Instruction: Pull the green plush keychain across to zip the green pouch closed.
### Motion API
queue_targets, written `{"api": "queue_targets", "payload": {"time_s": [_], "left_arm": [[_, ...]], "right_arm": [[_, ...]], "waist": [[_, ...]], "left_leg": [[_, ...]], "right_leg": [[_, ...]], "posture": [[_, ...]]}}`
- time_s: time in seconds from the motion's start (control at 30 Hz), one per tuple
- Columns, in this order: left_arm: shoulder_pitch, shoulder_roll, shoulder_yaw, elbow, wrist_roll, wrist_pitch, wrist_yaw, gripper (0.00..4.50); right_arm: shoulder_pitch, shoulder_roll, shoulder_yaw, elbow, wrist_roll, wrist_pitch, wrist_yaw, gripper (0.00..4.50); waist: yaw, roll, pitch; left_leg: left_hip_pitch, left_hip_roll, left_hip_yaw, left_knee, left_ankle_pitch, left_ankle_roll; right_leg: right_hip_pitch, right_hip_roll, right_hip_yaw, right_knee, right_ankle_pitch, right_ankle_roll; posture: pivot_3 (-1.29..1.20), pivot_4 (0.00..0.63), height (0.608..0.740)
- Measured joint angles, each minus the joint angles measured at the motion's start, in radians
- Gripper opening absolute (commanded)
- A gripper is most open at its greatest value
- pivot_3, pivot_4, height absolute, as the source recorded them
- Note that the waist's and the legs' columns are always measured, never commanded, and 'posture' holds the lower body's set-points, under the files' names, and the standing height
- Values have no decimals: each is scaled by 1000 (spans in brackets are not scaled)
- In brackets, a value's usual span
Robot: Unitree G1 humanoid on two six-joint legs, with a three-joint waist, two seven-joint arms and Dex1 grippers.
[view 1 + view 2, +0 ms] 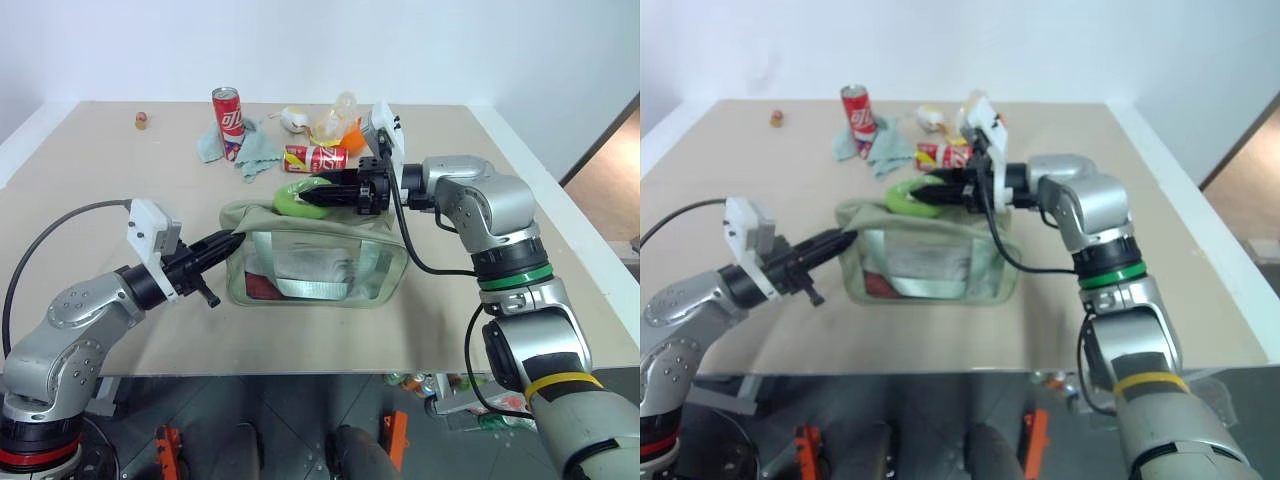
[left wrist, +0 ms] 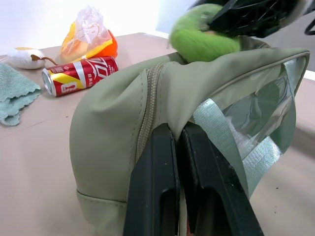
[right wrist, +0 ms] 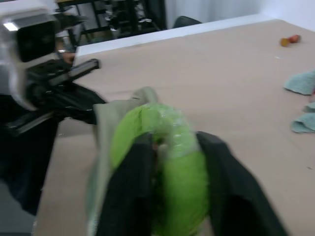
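Observation:
The green pouch [image 1: 310, 262] lies in the middle of the table, boxy, with clear window sides. Its zipper [image 2: 147, 105] runs along the top. My left gripper [image 1: 226, 242] is shut on the fabric at the pouch's left end, the two fingers [image 2: 157, 167] pressed together over the cloth. The green plush keychain [image 1: 293, 198] sits at the top of the pouch, left of centre. My right gripper [image 1: 318, 192] reaches in from the right and is shut on it, with a finger [image 3: 219, 167] on each side of the plush [image 3: 170, 167].
Behind the pouch stand an upright red can [image 1: 228, 110], a red can on its side [image 1: 315, 158], a pale teal cloth [image 1: 252, 152], an orange and yellow bag [image 1: 340, 128] and a white object [image 1: 292, 118]. A small item [image 1: 141, 121] lies far left. The table's front edge [image 1: 300, 370] is close.

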Motion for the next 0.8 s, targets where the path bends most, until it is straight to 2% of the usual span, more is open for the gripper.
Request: {"api": "queue_targets", "payload": {"time_s": [0.03, 0.43, 0.6, 0.8], "left_arm": [[-4, 0, -2, 5, 4, 0, -1, 0], [-48, -10, -22, 46, 29, 0, -1, 0], [-61, -45, -26, 53, 36, 2, 35, 0], [-119, -91, -61, 81, 81, -12, 82, 0]], "right_arm": [[3, -3, 0, -4, 4, 6, 7, 28], [43, -28, -32, -83, 35, -13, 45, 28], [50, -48, -136, -152, 60, -60, -3, 28], [76, -155, -218, -152, 27, -169, -61, 28]], "waist": [[0, 0, 0], [1, 0, 0], [5, 0, 0], [8, 1, 0]], "left_leg": [[0, 0, 0, 0, 0, 0], [0, 0, 0, 0, 0, 0], [0, 0, 0, 0, 0, 0], [-1, 0, 0, 0, 0, 0]], "right_leg": [[0, 0, 0, 0, 0, 0], [0, 0, 0, 0, 0, 0], [0, 0, 0, 0, 0, 0], [-1, 0, 0, 0, 0, 0]], "posture": [[0, 150, 740], [0, 150, 740], [0, 150, 740], [0, 150, 740]]}}
